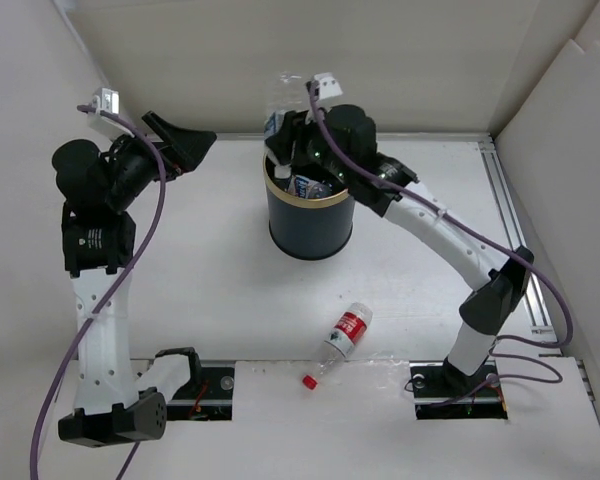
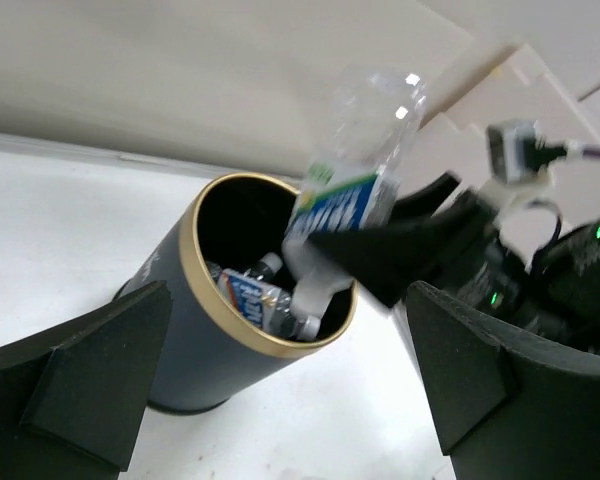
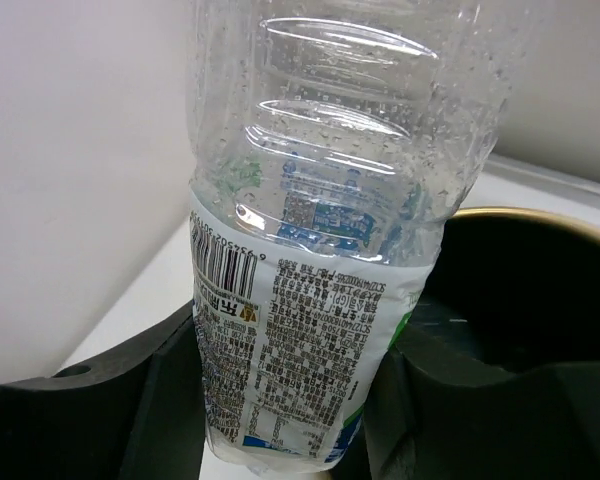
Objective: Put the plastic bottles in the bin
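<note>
Bottles, nearest first: red-label bottle (image 1: pixel 348 332) flat on table (image 1: pixel 210 290), at 5 o'clock from bin (image 1: pixel 310 235), with cap (image 1: pixel 308 381) on neck. Could roll toward 6 o'clock edge if grabbed carelessly. Farther out, several bottles (image 2: pixel 255 295) down inside bin. At 9 o'clock, left gripper (image 1: pixel 185 145) spread wide, holding nothing, apart from bin. Farthest, at 11 o'clock over rim, right gripper (image 3: pixel 290 400) clamped on clear bottle (image 3: pixel 330 200), neck down, tilted outward past rim. If dropped off-centre, could catch rim, ride up on pile, and topple outside; lowered carelessly, could shove bin over.
</note>
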Controlling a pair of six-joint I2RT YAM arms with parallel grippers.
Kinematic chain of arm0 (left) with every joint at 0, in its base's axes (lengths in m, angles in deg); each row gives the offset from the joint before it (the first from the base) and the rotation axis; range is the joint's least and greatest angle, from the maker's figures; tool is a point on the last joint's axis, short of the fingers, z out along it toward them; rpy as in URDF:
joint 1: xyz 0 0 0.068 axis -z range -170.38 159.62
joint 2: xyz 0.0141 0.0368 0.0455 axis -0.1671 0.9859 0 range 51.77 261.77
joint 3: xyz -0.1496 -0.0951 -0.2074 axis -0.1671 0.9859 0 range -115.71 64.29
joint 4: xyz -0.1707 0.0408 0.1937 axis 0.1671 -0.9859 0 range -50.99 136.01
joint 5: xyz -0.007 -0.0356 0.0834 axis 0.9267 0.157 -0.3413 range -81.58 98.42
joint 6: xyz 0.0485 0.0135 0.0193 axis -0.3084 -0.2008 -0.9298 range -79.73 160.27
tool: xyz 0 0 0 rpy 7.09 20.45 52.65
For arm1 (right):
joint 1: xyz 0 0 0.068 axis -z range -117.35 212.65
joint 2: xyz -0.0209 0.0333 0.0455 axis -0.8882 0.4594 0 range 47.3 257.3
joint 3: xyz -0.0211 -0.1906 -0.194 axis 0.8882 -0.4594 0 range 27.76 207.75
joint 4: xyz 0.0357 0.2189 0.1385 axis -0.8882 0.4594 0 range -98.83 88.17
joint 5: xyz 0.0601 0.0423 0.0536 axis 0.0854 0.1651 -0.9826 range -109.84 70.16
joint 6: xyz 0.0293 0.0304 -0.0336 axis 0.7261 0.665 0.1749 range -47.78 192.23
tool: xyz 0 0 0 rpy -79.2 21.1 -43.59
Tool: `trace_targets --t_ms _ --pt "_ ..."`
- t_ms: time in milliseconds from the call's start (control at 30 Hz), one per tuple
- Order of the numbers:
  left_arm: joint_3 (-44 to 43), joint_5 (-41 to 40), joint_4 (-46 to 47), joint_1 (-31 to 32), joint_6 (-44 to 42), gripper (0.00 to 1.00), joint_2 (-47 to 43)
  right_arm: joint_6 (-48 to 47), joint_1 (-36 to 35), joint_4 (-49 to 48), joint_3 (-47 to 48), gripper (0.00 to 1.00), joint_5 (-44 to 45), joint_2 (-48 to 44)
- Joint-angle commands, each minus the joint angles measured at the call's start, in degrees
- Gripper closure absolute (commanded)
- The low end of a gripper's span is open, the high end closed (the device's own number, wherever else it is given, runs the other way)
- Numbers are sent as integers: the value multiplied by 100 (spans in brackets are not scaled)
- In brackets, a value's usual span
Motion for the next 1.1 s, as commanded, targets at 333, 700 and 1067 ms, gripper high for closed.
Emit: trace_targets --t_ms 333,700,1067 --pt "1567 556 -235 77 -1518 0 -743 -320 833 440 44 0 603 -33" --pt "2938 1224 116 77 -1333 0 -1375 39 606 1113 -819 0 1147 -1245" --pt "3651 -136 -235 77 -1210 0 -2026 4640 -1466 3357 -3820 0 3162 -3153"
